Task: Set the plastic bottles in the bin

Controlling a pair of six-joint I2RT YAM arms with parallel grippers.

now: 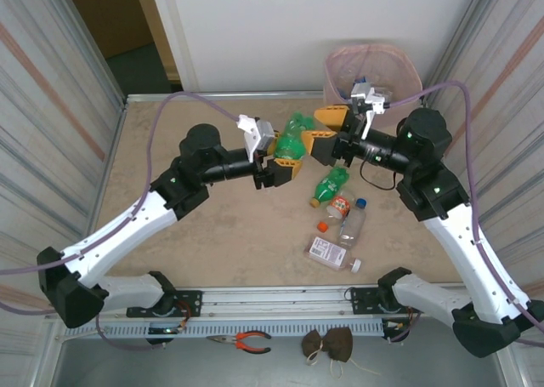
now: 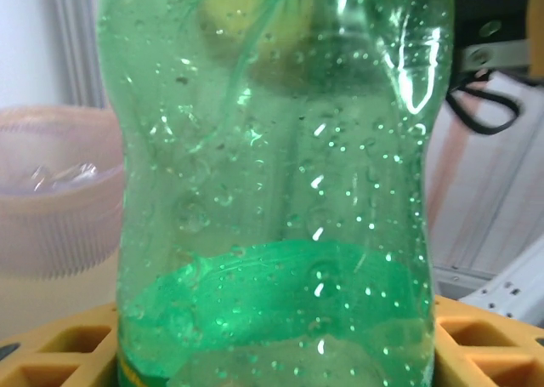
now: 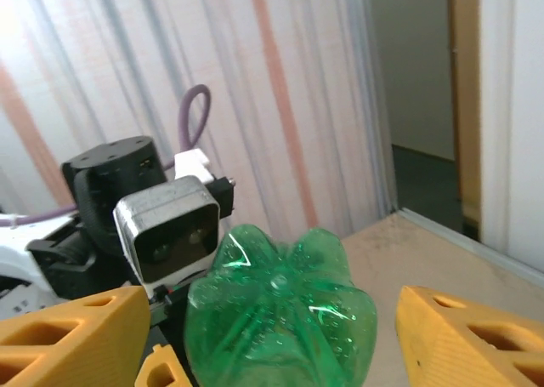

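Note:
A green plastic bottle (image 1: 295, 126) hangs in the air between my two grippers, above the far middle of the table. My left gripper (image 1: 289, 156) is shut on it, and the bottle's body (image 2: 272, 183) stands close before the left wrist camera, between the yellow fingers (image 2: 51, 353). My right gripper (image 1: 317, 129) is open around the bottle's base (image 3: 280, 302), with a gap on each side to its yellow fingers (image 3: 463, 336). The bin (image 1: 371, 68), cream with a pink liner, stands at the far right behind the right gripper. More bottles lie on the table: a green one (image 1: 329, 185), an orange-labelled one (image 1: 340, 206), a clear blue-capped one (image 1: 353, 223) and a flat white-labelled one (image 1: 327, 253).
An orange cap (image 1: 323, 226) and a white cap (image 1: 355, 265) sit on two of the bottles. Striped walls close in both sides. Pliers (image 1: 242, 341) lie below the table's front rail. The bin's rim (image 2: 51, 149) is at the left in the left wrist view.

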